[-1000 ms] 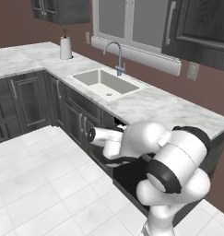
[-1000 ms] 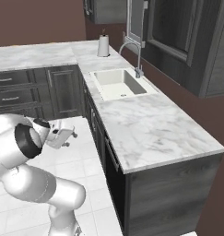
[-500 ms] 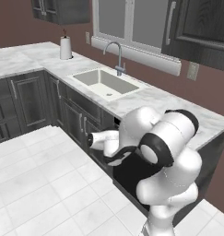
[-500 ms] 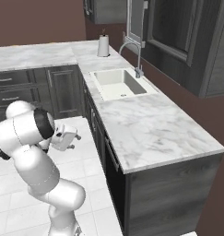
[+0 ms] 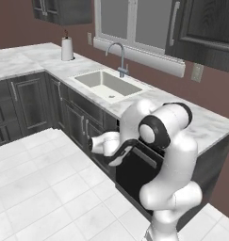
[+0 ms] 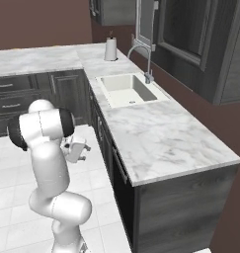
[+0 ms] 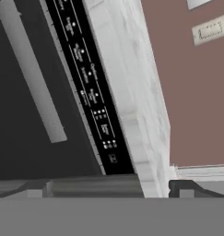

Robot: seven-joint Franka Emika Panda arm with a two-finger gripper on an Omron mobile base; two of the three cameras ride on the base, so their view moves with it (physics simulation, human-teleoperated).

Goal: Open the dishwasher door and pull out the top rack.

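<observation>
One dishwasher door (image 7: 21,133), shut, bar handle (image 7: 32,76) ahead of wide-parted jaws of gripper (image 5: 94,143), swung nearer since before; grasp pending.

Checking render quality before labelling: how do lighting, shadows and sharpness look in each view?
Left base view: flat even light, no glare on the dishwasher door. Right base view: soft, faint shadows on the marble countertop. Hand view: control-panel markings blurred, bar handle soft-edged.
</observation>
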